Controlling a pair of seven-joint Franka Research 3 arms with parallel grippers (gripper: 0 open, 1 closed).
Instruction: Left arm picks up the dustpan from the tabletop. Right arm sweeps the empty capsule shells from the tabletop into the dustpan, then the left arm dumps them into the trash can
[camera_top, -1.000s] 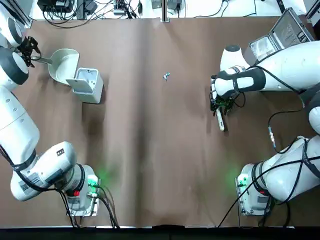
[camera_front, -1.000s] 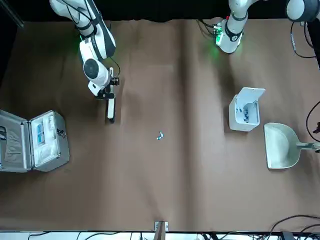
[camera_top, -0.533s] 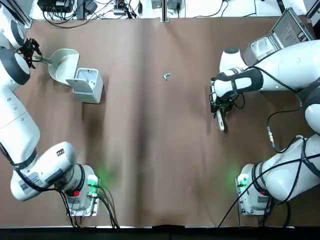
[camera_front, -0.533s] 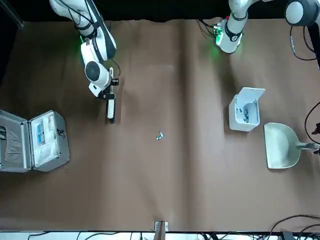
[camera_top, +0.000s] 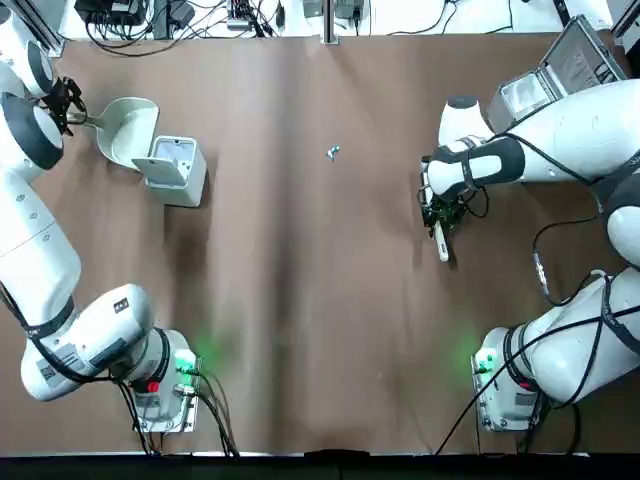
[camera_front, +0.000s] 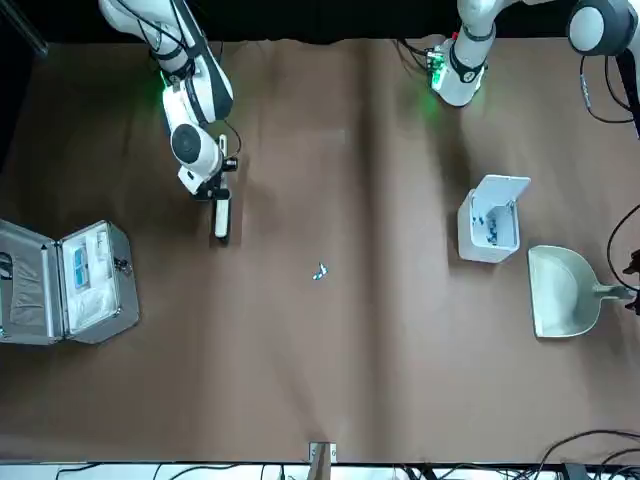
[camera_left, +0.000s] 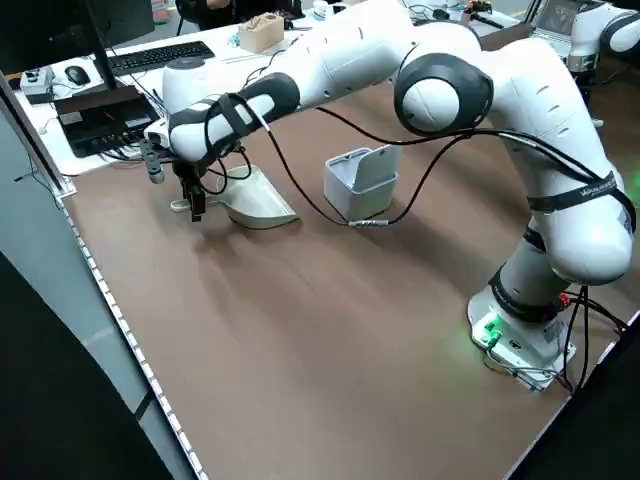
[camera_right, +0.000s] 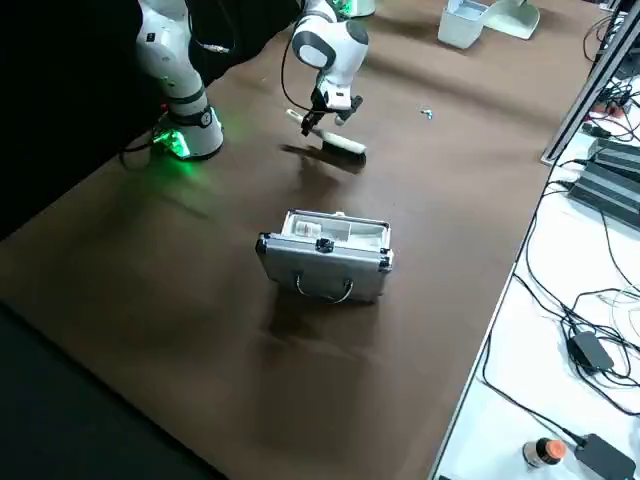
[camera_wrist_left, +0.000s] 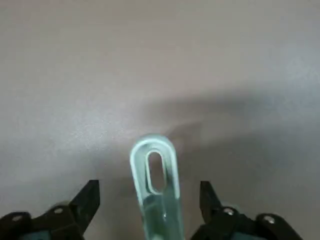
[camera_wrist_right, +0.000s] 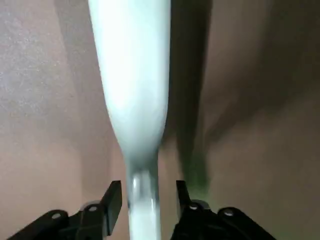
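Now you see the left gripper (camera_wrist_left: 150, 210) with fingers wide open, one on each side of the dustpan (camera_top: 125, 128) handle, which runs straight between them. The right gripper (camera_wrist_right: 142, 200) is at the brush (camera_top: 441, 240), fingers part open around it.

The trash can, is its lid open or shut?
Open. The trash can's lid stands up, and small bits show inside.

— What's around the table?
— A white desk (camera_left: 120, 70) at one side with a keyboard (camera_left: 150, 57), a mouse (camera_left: 76, 74) and a cardboard box (camera_left: 262, 31).
— And the other side?
— A white surface (camera_right: 560, 330) strewn with black cables (camera_right: 590, 300); behind is dark.
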